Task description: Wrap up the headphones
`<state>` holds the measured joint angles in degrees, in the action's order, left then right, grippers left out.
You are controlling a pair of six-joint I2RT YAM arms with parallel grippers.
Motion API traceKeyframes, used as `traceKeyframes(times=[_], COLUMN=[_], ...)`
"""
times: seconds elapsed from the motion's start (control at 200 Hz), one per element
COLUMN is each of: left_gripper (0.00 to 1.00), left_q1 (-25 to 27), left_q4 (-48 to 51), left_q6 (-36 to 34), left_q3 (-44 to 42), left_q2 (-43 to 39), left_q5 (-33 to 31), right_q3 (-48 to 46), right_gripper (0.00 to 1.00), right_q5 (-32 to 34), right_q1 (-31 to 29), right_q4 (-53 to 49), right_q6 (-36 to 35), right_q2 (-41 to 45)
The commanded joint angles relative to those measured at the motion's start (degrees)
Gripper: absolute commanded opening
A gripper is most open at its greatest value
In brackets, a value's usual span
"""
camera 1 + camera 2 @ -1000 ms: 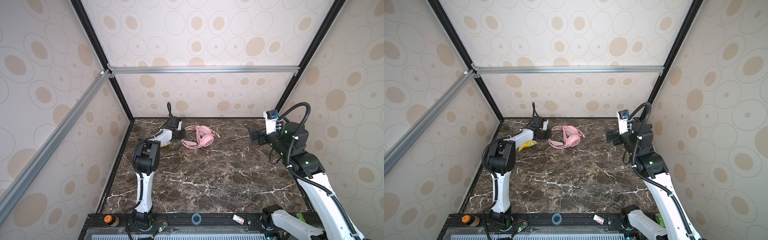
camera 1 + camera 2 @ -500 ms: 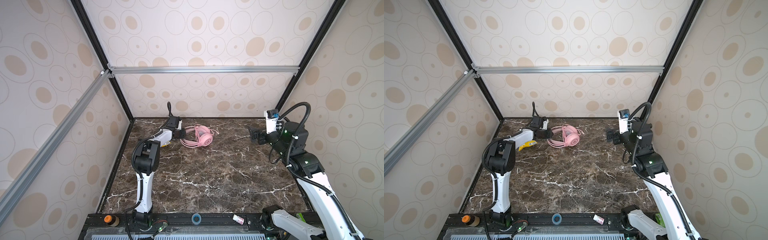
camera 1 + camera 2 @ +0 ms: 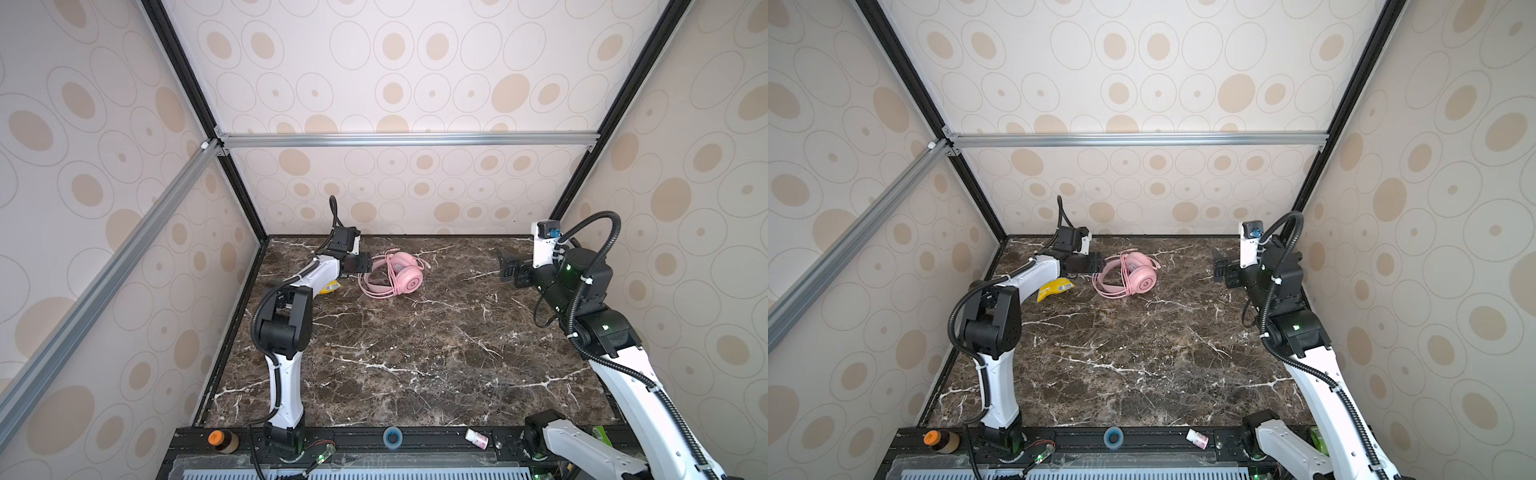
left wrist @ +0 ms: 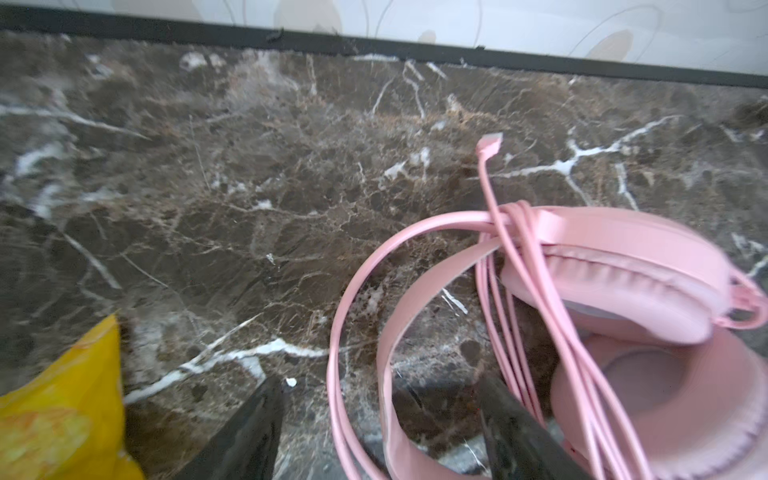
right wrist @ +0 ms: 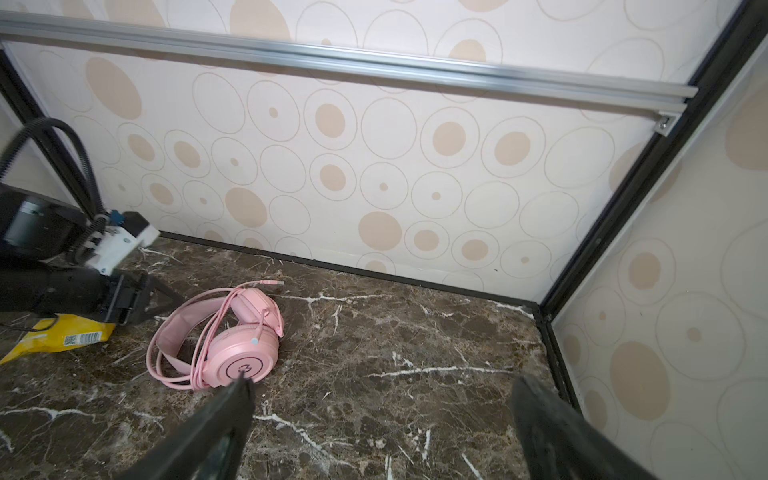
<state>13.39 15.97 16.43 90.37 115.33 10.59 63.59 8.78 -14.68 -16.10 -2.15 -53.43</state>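
Pink headphones (image 3: 394,276) lay on the marble tabletop (image 3: 415,357), just ahead of the left pincer (image 3: 366,263).
Its jaws stood apart, released, the headband (image 4: 361,291) passing between them; the cable (image 4: 536,299) was looped in several strands around the band beside the earcups (image 4: 615,266), its plug (image 4: 491,142) lying farther ahead. A yellow snack packet (image 3: 1054,287) sat beneath that arm, behind the pincer. The right pincer (image 3: 505,266) hung well apart from the headphones, facing them, fingers (image 5: 232,407) spread wide, holding nothing.
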Motion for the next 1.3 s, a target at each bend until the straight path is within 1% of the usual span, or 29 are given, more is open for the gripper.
traceKeyframes(times=[0.0, 0.045, 0.135, 0.16, 0.195, 0.225, 0.32, 0.375, 0.455, 0.525, 0.615, 0.68, 0.735, 0.795, 0.885, 0.935, 1.055, 1.085, 1.14, 1.246, 1.296], left_gripper=[0.75, 0.76, 0.79, 0.81, 0.83, 0.86, 0.98, 0.98, 0.98, 0.98, 0.98, 0.98, 0.98, 0.98, 0.98, 0.98, 0.98, 0.98, 0.98, 0.98, 0.98], left_q1=[-0.1, 0.1, 1.2, 1.8, 2.7, 3.6, 5.6, 6.1, 6.5, 6.4, 6.3, 6.3, 6.2, 6.2, 6.3, 6.3, 6.1, 5.7, 5.5, 5.2, 4.8], left_q4=[1.4, 1.3, 0.6, -0.1, -1.5, -3.2, -10.9, -14.7, -17.1, -18.6, -21.3, -25.1, -29.2, -31.7, -31.7, -34.8, -46.3, -45.9, -49.2, -59.7, -64.9], left_q6=[-2.4, -2.6, -3.6, -4.0, -4.8, -5.6, -8.0, -8.4, -7.6, -5.3, -2.7, -1.7, -3.5, -5.7, -6.5, -6.9, -11.6, -11.2, -13.0, -16.7, -17.9], left_q3=[-2.4, -4.0, -9.0, -10.8, -13.8, -17.0, -29.3, -35.8, -42.5, -47.2, -53.0, -58.2, -62.1, -65.1, -66.7, -67.8, -72.7, -71.8, -71.6, -73.2, -74.2], left_q2=[-6.9, -9.6, -16.0, -18.1, -21.3, -24.4, -34.6, -40.3, -47.1, -53.3, -59.2, -63.2, -65.8, -66.4, -63.6, -61.6, -57.3, -56.0, -53.3, -49.0, -46.7], left_q5=[-1.5, -1.9, -3.2, -3.7, -4.5, -5.0, -6.2, -8.8, -13.9, -20.9, -28.6, -31.6, -30.8, -30.1, -33.4, -35.3, -36.8, -37.2, -37.9, -37.5, -38.3], right_q3=[-5.1, -6.8, -12.1, -14.0, -16.7, -19.5, -28.4, -31.3, -31.9, -32.3, -35.2, -37.7, -39.5, -40.6, -41.9, -43.1, -44.7, -44.7, -44.6, -44.0, -43.5], right_gripper=[1.00, 1.00, 1.00, 1.00, 1.00, 1.00, 1.00, 1.00, 1.00, 1.00, 1.00, 1.00, 1.00, 1.00, 1.00, 1.00, 1.00, 1.00, 1.00, 1.00, 1.00], right_q5=[7.5, 11.7, 23.3, 25.5, 26.8, 26.3, 19.5, 18.3, 18.0, 16.5, 16.4, 16.9, 18.0, 17.6, 17.2, 16.8, 13.5, 12.4, 12.1, 11.5, 10.5], right_q1=[0.4, 0.4, 0.4, 0.5, 0.5, 0.7, 1.0, 1.0, 1.0, 1.1, 1.1, 1.2, 1.3, 2.2, 3.8, 4.5, 7.0, 7.9, 9.5, 11.6, 12.1], right_q4=[5.6, 6.3, 9.0, 10.1, 12.2, 15.2, 26.5, 29.4, 28.3, 27.9, 30.7, 32.9, 34.9, 36.5, 37.9, 39.9, 43.9, 44.5, 45.6, 48.9, 50.7], right_q6=[4.3, 6.3, 11.0, 11.5, 11.5, 11.1, 7.8, 8.9, 9.7, 8.2, 8.8, 10.1, 9.3, 8.3, 8.3, 8.3, 6.6, 6.4, 7.1, 8.2, 8.4], right_q2=[1.4, 1.3, 0.8, 0.6, 0.5, 0.6, 0.6, -0.5, -3.9, -6.6, -7.6, -7.7, -7.5, -7.4, -8.4, -9.0, -11.2, -11.9, -12.9, -16.6, -18.6])
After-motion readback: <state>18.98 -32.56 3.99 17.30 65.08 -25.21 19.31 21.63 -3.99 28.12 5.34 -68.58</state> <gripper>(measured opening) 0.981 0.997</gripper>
